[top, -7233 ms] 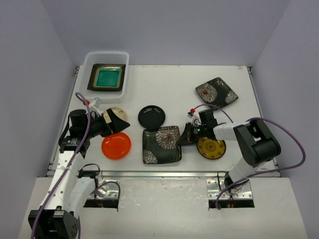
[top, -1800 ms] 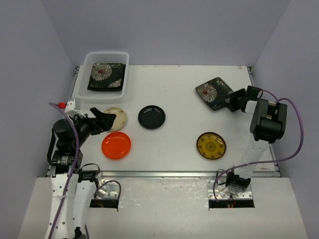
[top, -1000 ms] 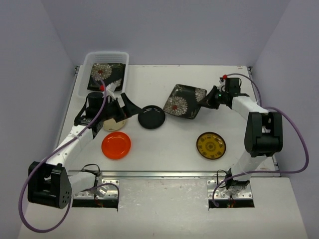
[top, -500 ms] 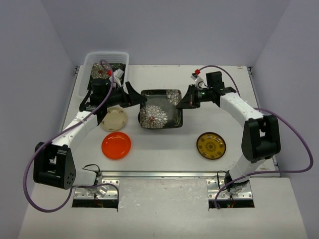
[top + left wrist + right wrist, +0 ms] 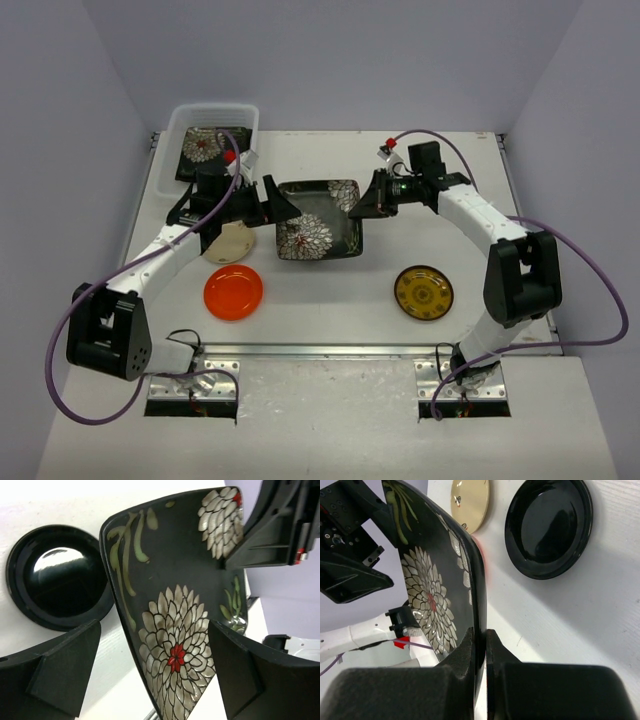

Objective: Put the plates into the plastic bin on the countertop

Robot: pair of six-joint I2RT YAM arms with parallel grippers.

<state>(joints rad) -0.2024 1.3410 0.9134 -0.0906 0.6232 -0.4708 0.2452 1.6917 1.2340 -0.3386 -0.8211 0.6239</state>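
Right wrist view: my right gripper is pinched on the rim of the floral square plate, holding it tilted above the black round plate. My left gripper has its jaws spread wide around the opposite edge, looks like a handoff I reckon.

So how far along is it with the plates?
One flowered plate shows in the bin. The right fingers pinch a second flowered plate above the table, the open left fingers either side of it. The cream plate, orange plate, yellow plate and black plate wait on the table.
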